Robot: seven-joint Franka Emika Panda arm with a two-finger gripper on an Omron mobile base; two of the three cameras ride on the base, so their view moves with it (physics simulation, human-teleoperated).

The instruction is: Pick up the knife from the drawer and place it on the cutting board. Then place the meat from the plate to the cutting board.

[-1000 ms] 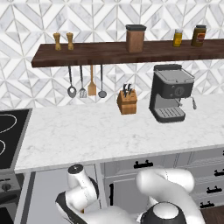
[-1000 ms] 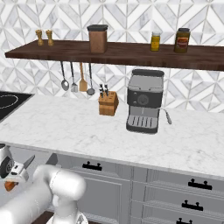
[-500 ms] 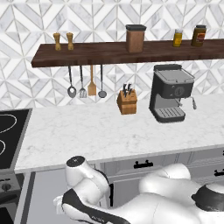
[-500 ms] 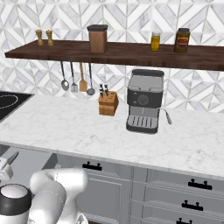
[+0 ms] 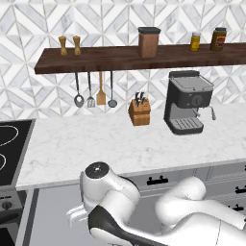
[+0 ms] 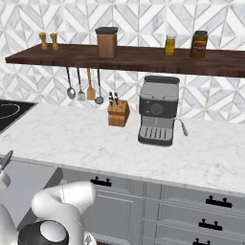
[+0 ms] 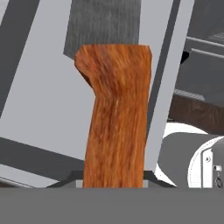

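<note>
In the hand view the knife [image 7: 114, 118] stands upright between my fingertips, its orange-brown wooden handle in the middle and the grey blade [image 7: 103, 24] running to the top edge. My gripper [image 7: 113, 180] is shut on the handle's lower end. At the left edge of the right base view a grey blade tip [image 6: 5, 160] pokes up past the counter front. The light-grey inside of the open drawer lies behind the knife. The cutting board, the plate and the meat are out of view.
On the marble counter [image 5: 96, 144] stand a wooden knife block [image 5: 140, 111] and a coffee machine [image 5: 187, 103]. Utensils [image 5: 95, 93] hang under a dark shelf [image 5: 125, 56]. A stovetop [image 5: 10, 144] is at the left. Closed drawers with black handles [image 6: 217, 202] line the cabinets below.
The arm has risen with the knife in its grip. In the right base view the hand has slid off the left edge, leaving only the blade tip.
</note>
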